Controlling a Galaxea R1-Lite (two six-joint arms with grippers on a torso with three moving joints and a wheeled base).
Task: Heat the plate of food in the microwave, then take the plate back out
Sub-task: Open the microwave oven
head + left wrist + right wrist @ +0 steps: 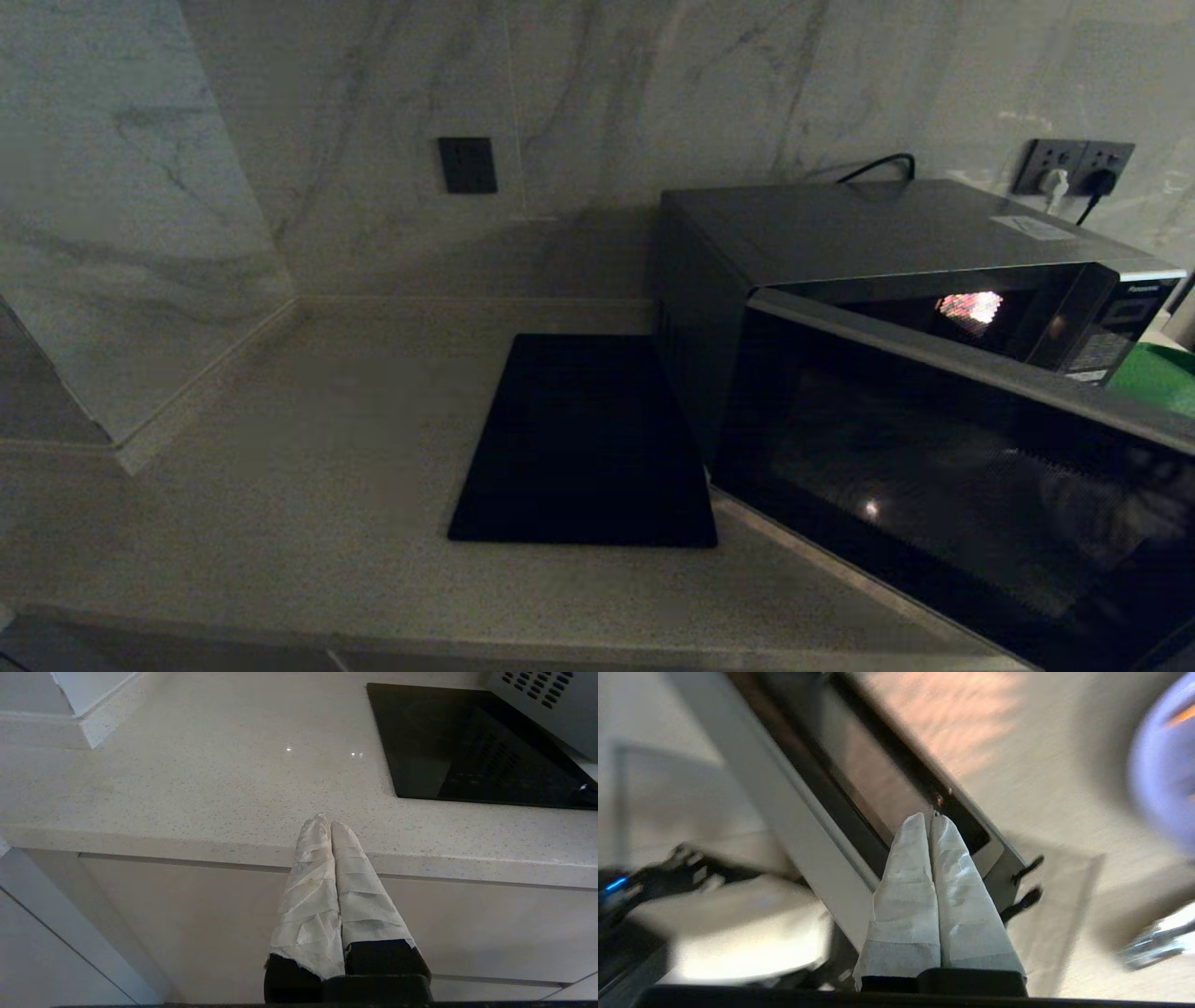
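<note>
Panasonic lettering marks the microwave (934, 280); both pincers, left (327, 823) and right (929, 819), pressed closed, empty

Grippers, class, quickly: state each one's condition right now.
Left gripper: jaws shut, holding nothing, by the pale speckled counter's edge.
Right gripper: jaws shut, holding nothing.

Our left gripper (331, 823) hangs parked, its wrapped fingers (308, 891) pressed together and holding nothing. Our right gripper (930, 817) is likewise closed and empty, wrapped fingers (908, 882) touching along their length.
</note>
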